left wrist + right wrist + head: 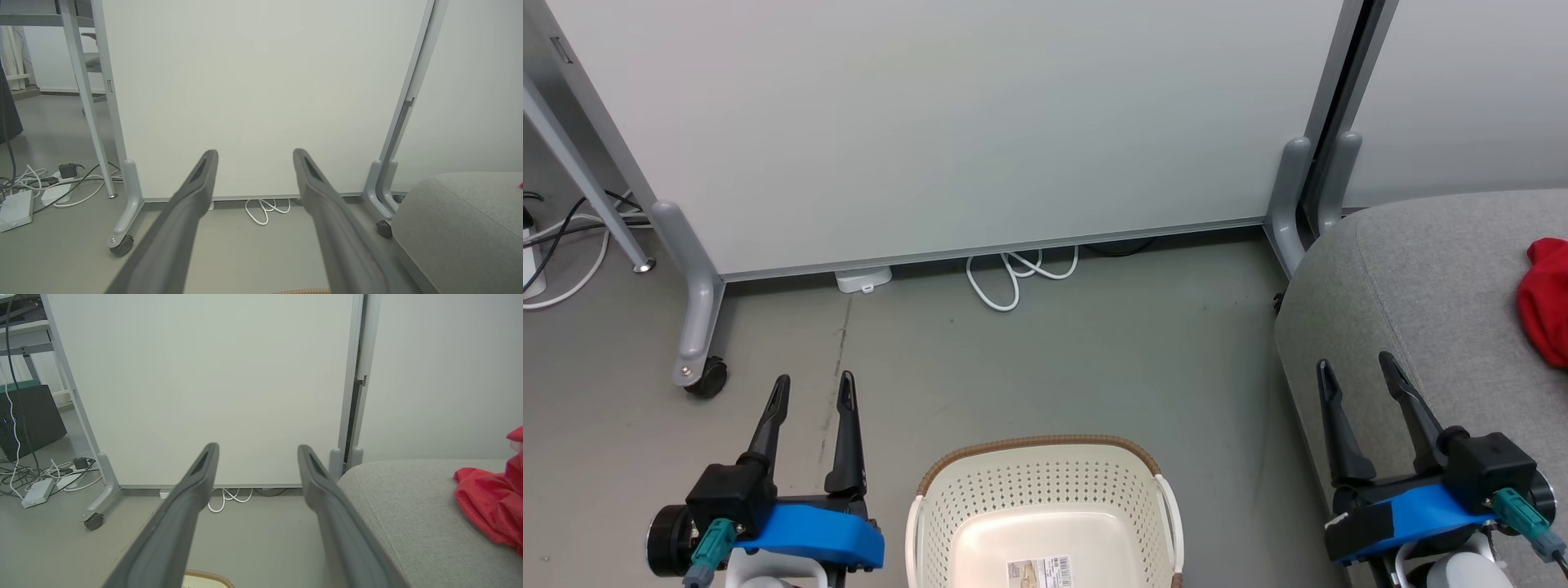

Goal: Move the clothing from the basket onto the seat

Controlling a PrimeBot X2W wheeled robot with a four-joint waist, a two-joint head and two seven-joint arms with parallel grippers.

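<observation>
The basket (1045, 482) stands on the floor (1094, 351) at the bottom centre of the head view. The seat (1421, 278) is at the right edge, and the clothing (1547, 302) lies on it. Behind, a partition panel (947, 122) crosses the top, with a coiled cable (1013, 282) at its foot.

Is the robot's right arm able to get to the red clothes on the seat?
Probably yes: the open right gripper hovers by the edge of the seat, and nothing stands between it and the clothing.
</observation>
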